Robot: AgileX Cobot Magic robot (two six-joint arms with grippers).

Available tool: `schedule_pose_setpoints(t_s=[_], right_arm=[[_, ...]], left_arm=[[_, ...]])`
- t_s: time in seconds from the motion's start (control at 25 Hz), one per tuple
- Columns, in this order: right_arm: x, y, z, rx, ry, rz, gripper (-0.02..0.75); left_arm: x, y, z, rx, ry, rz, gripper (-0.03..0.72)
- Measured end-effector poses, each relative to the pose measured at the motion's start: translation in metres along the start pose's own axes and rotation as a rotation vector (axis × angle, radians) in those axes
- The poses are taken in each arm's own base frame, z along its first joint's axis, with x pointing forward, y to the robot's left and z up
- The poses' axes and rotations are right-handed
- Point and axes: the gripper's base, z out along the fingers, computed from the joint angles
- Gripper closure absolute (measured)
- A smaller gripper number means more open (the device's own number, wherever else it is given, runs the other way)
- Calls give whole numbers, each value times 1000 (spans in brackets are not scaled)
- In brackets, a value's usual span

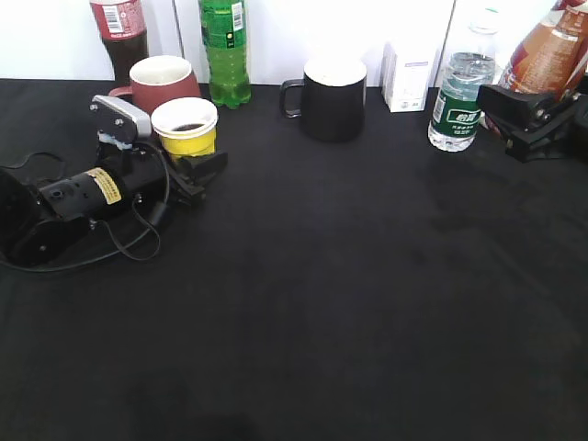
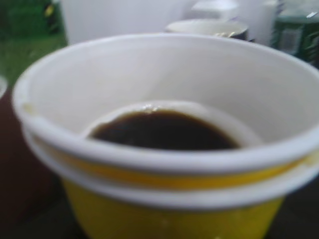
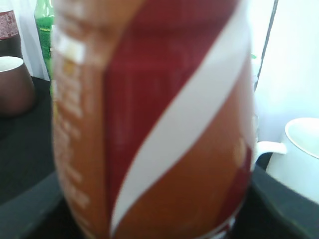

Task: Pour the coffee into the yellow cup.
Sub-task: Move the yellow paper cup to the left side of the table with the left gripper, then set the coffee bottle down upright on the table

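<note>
The yellow cup stands on the black table at the left, with dark brown coffee in its bottom. It fills the left wrist view, where the coffee shows inside. My left gripper is shut on the cup's lower part; its fingers are hidden in the wrist view. The coffee bottle, with an orange-brown and white label, is tilted at the far right edge. It fills the right wrist view. My right gripper is shut on it.
A maroon mug, a cola bottle and a green bottle stand behind the cup. A black mug, a white box and a clear water bottle stand along the back.
</note>
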Motion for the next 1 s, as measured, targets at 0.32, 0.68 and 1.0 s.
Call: schedule_pose_setpoints(t_s=[0.32, 0.68, 1.0], right_arm=[[0, 0, 0, 0, 0, 0, 202], [0, 0, 0, 0, 0, 1, 202], [-1, -3, 0, 33, -9, 24, 202]], left_arm=[[1, 1, 0, -13, 28, 3, 256], [2, 2, 0, -16, 43, 11, 75], [-3, -14, -40, -66, 133, -36, 64]])
